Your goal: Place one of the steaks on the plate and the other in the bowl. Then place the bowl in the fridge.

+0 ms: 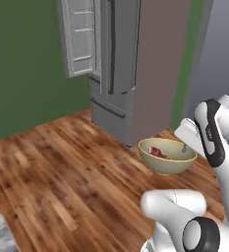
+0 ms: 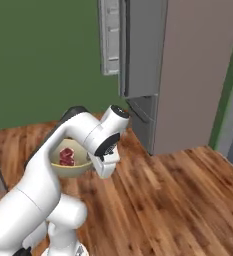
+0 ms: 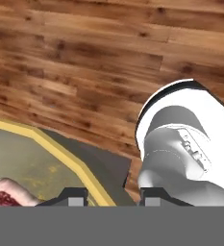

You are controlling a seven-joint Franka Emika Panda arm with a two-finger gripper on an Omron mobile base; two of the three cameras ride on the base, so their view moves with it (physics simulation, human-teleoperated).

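Gripper point(image 3: 108, 194) pinched the rim of the round tan-yellow bowl point(image 1: 167, 156), held aloft over the wooden floor point(image 1: 62, 172). Deep red streaked steak point(image 1: 158, 152) lay inside. The grey steel fridge point(image 1: 121, 74) stood beyond, both upper doors open.

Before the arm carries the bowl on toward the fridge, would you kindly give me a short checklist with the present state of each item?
1. Steak lying inside the bowl: ok.
2. Gripper closed across the bowl's rim: ok, one finger inside, one outside.
3. Bowl held level: ok, it looks upright over the wooden floor.
4. Fridge doors open: ok, both upper doors are swung out.
5. Free shelf inside the fridge: cannot tell.
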